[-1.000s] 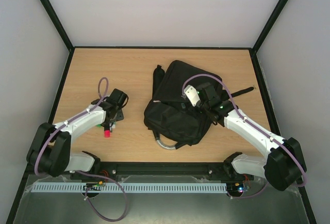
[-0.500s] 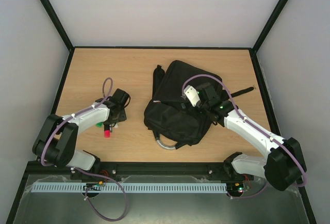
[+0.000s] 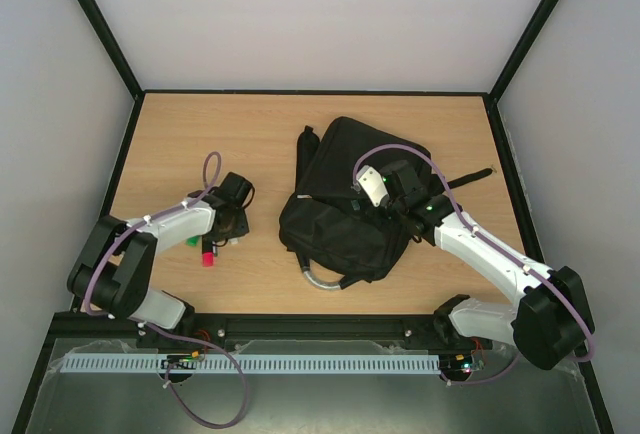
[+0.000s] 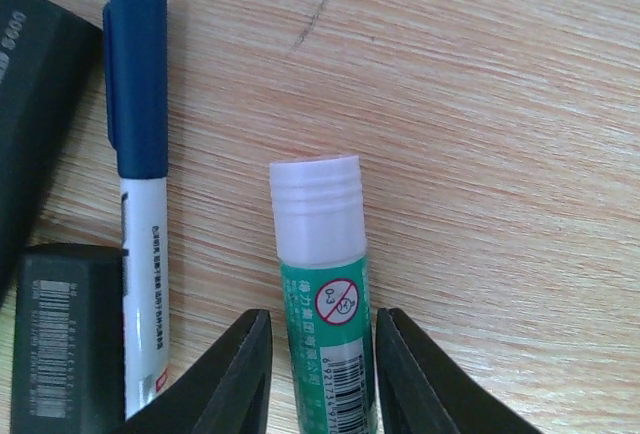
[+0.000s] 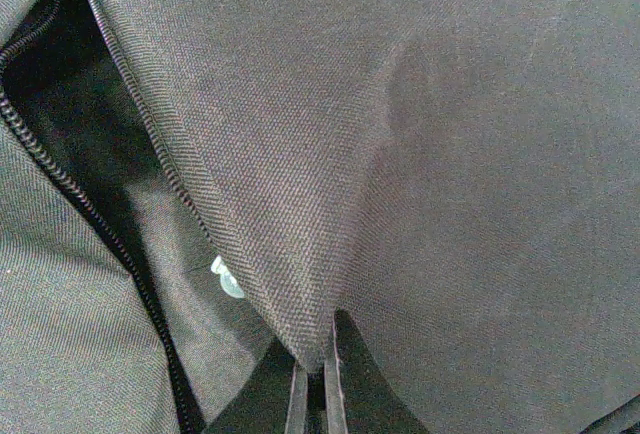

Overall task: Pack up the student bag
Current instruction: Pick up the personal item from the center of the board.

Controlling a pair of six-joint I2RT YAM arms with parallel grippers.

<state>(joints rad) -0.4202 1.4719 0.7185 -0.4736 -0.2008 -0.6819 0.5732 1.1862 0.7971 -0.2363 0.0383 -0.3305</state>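
Note:
The student bag (image 3: pixel 345 204) lies at the table's centre right, black, with its grey top handle (image 3: pixel 320 279) toward me. My right gripper (image 5: pixel 317 374) is shut on a fold of the bag's fabric (image 5: pixel 450 154), beside the unzipped opening (image 5: pixel 70 124). Left of the bag, my left gripper (image 3: pixel 232 226) is low over the table. A green glue stick with a white cap (image 4: pixel 320 254) lies on the wood between the open jaws of that gripper (image 4: pixel 322 354). A thin gap shows on each side of the stick.
A blue-capped white marker (image 4: pixel 140 154) lies just left of the glue stick. Next to it are two black boxes: a barcoded one (image 4: pixel 65 344) and one (image 4: pixel 40 84) further left. A small red thing (image 3: pixel 208 259) sits near the left arm.
The left arm has lowered and shifted slightly right over the small items. Its jaws have narrowed round the glue stick. The right arm and the bag have not moved.

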